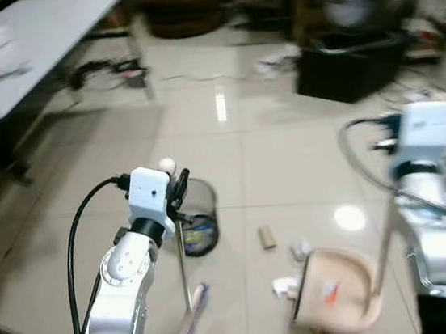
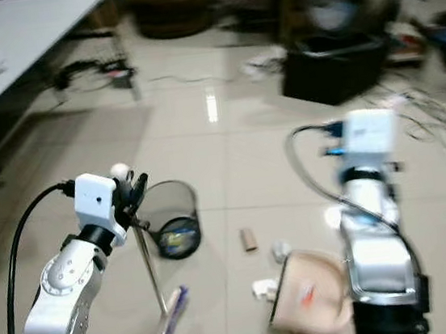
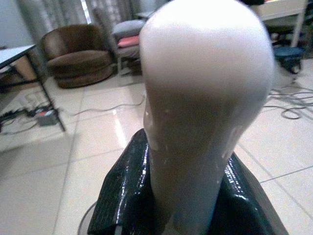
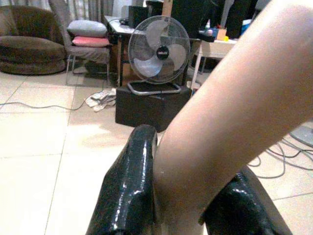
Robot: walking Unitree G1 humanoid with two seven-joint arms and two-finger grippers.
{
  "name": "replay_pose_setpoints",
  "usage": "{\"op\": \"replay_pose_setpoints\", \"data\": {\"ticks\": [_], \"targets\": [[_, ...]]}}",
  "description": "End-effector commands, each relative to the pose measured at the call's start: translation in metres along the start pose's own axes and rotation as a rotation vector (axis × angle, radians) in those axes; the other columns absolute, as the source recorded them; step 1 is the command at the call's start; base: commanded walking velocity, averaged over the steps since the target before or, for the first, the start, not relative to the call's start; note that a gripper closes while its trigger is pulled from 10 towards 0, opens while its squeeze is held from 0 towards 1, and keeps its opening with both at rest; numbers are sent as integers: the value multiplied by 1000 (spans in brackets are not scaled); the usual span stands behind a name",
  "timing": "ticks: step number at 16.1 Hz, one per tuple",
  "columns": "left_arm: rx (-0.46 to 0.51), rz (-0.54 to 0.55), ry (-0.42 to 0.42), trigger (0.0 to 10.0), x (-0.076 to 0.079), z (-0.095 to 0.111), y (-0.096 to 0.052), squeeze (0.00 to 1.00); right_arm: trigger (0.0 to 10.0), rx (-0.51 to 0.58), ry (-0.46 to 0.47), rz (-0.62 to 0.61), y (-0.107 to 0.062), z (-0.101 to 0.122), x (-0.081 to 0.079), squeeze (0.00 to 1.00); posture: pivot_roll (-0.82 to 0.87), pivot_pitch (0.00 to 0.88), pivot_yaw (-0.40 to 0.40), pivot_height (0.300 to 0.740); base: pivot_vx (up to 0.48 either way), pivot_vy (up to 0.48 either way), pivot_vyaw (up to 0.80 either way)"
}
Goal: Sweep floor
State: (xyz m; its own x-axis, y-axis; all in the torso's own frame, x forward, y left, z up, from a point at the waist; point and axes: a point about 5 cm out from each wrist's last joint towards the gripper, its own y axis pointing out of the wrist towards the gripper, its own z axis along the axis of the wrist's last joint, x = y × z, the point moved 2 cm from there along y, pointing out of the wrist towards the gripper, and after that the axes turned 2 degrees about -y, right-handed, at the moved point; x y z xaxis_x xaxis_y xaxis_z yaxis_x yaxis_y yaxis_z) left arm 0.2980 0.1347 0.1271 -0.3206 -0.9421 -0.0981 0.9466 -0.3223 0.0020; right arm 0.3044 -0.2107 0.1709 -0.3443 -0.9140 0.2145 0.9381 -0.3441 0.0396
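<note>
While left claw [image 1: 179, 190] clenches broom [image 1: 187, 302] handle, right claw [image 4: 183, 196] grips dustpan [image 1: 340, 291]; best sweep cardboard tube [image 1: 267, 237], paper scraps [image 1: 298, 249] low toward pan mouth.

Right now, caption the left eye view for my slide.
Left gripper holds broom, right gripper holds dustpan, litter between.
</note>
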Motion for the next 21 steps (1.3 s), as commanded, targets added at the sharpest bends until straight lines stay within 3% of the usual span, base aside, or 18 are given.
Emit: {"op": "replay_pose_setpoints", "data": {"ticks": [1, 6, 10, 15, 18, 21], "targets": [[31, -6, 32, 10000, -3, 8, 2, 0, 10000, 53, -25, -20, -1, 9, 4, 0, -75, 0, 79, 740, 0, -480, -800], [33, -17, 34, 10000, -3, 9, 5, 0, 10000, 39, 53, 14, -6, 6, -5, 0, -82, 0, 85, 740, 0, -478, -800], [45, -22, 42, 10000, -2, 10, 9, 0, 10000, 56, 50, 73, -3, 11, -15, 0, -93, 0, 88, 740, 0, -419, 0], [65, 60, 31, 10000, -8, 13, 11, 0, 10000, 94, 102, 166, -5, 13, -29, 0, -94, 0, 88, 740, 0, 0, 0], [96, 91, 72, 10000, -10, 16, 12, 0, 10000, 96, 74, 232, -6, 11, -38, 0, -91, 0, 87, 740, 0, 0, 0], [108, 92, 73, 10000, -7, 18, 13, 0, 10000, 88, 74, 248, -5, 5, -42, 0, -88, 0, 86, 740, 348, 0, 800]]}}
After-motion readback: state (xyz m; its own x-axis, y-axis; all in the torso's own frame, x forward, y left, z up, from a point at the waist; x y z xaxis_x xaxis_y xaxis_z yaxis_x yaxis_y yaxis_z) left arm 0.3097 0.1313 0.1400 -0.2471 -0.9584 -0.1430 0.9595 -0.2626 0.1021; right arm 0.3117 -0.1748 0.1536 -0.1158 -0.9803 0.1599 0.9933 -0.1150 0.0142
